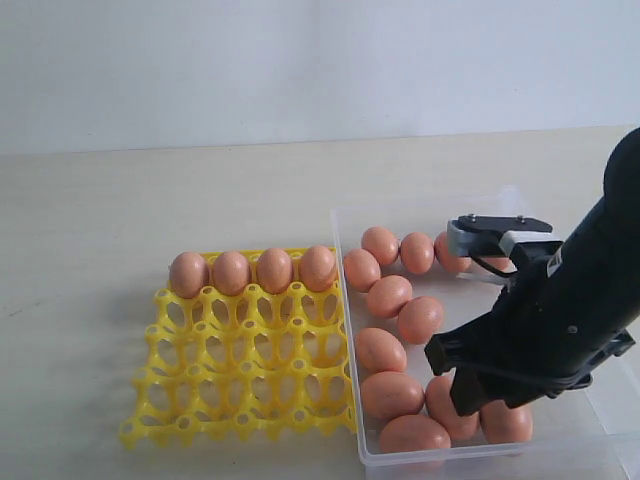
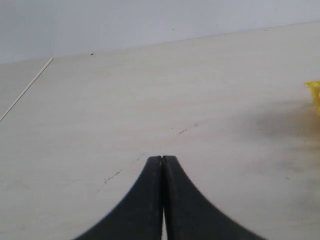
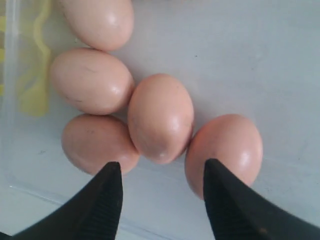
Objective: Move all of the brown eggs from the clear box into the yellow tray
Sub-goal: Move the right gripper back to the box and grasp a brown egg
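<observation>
The yellow tray point(image 1: 240, 370) lies left of the clear box point(image 1: 347, 320), with several brown eggs point(image 1: 252, 271) filling its back row. Several more brown eggs point(image 1: 388, 296) lie loose in the box. My right arm point(image 1: 540, 320) hangs over the box's front right part. Its gripper point(image 3: 162, 172) is open above the eggs, with nothing between the fingers. One egg point(image 3: 160, 117) lies just ahead of the gap, and another egg point(image 3: 225, 150) is beside one fingertip. My left gripper point(image 2: 163, 158) is shut and empty over bare table, out of the exterior view.
A corner of the yellow tray point(image 2: 314, 95) shows at the edge of the left wrist view. The box wall point(image 3: 15, 100) runs beside the eggs, with the tray's yellow showing through it. The pale table point(image 1: 150, 190) extends behind the tray and the box.
</observation>
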Motion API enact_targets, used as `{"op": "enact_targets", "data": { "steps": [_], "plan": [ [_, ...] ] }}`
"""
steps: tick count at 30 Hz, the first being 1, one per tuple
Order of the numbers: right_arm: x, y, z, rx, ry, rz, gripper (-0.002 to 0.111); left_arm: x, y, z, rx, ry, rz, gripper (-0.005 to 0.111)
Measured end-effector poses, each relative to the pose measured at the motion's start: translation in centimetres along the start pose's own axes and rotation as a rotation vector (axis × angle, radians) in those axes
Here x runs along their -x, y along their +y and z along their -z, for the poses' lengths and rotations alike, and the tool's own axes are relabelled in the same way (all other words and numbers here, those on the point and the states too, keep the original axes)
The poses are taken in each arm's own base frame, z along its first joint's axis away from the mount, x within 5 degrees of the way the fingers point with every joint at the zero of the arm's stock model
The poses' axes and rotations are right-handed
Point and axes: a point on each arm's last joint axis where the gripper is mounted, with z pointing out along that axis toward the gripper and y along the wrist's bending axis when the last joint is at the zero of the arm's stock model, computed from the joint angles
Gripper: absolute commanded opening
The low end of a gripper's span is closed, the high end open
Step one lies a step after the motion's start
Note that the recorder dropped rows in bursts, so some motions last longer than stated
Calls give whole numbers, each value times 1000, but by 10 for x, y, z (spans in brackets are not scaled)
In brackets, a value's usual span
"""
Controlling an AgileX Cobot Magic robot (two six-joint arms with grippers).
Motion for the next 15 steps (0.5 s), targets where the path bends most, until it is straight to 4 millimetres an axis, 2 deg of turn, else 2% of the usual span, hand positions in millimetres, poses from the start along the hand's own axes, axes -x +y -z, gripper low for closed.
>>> {"op": "enact_targets", "data": {
  "steps": [5,15],
  "plan": [
    [-4,-4,-7,-7,-28,-20,50,0,0,0,0,0,0,0],
    [2,-19,-5,-39,-71,-66,50,0,0,0,0,0,0,0]
  ]
}}
